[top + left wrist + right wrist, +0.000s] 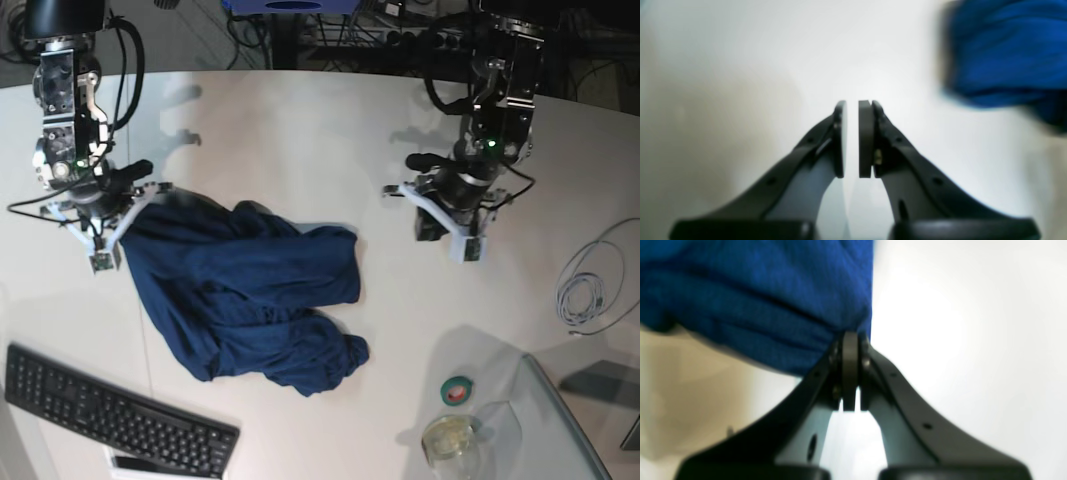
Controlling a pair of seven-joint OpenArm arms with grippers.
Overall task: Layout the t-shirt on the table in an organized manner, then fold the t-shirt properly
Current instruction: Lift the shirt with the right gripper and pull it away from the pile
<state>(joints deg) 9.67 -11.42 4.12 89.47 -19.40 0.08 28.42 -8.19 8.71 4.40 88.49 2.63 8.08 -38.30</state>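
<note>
Bright light glares off the white surface (300,130). A keyboard (110,410) sits at the near edge, a coiled cable (590,285) off to one side, dark cable clutter (370,35) behind.

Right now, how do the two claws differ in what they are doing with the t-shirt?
The right claw is shut on an edge of the t-shirt, the cloth bunched at its tips; the left claw holds nothing, with a narrow gap between its pads. The right claw sits at the shirt's edge; the left claw stands clear of the cloth, over bare table. Both are the same dark two-finger design.
</note>
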